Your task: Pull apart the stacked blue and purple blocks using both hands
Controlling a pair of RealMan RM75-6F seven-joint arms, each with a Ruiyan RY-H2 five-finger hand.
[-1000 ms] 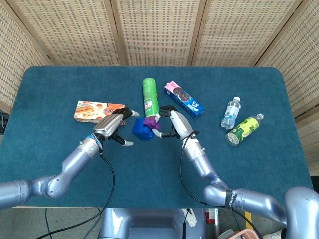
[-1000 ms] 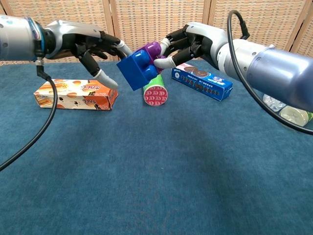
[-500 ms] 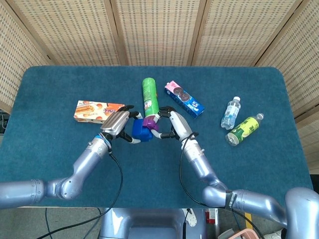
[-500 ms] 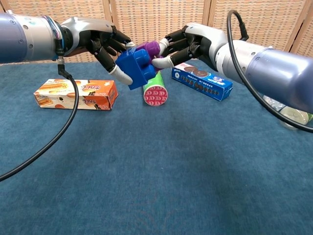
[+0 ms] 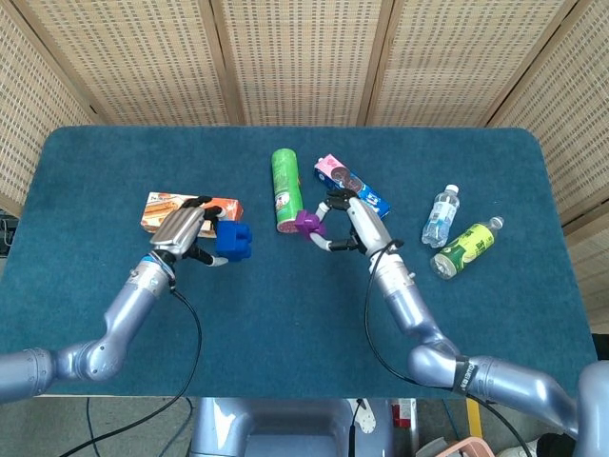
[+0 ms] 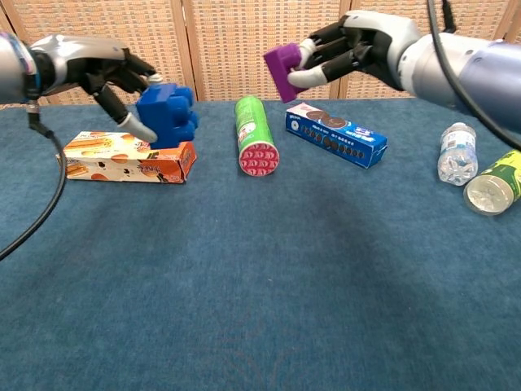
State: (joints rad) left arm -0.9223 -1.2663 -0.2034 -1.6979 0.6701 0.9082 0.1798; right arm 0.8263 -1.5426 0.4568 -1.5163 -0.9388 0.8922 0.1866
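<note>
The two blocks are apart. My left hand (image 5: 184, 235) (image 6: 114, 77) grips the blue block (image 5: 233, 239) (image 6: 168, 116), held in the air in front of the orange snack box. My right hand (image 5: 354, 222) (image 6: 354, 49) pinches the small purple block (image 5: 306, 223) (image 6: 284, 61) and holds it raised, above and between the green can and the blue cookie box. A wide gap separates the blue block from the purple one.
An orange snack box (image 5: 167, 211) (image 6: 114, 158) lies left. A green can (image 5: 285, 188) (image 6: 255, 136) lies in the middle. A blue cookie box (image 5: 376, 200) (image 6: 336, 135) lies beside it. A clear bottle (image 5: 441, 216) (image 6: 455, 153) and a green bottle (image 5: 466, 247) (image 6: 493, 184) lie right.
The blocks came apart. My left hand moved left with the blue block. My right hand moved right and up with the purple block.
</note>
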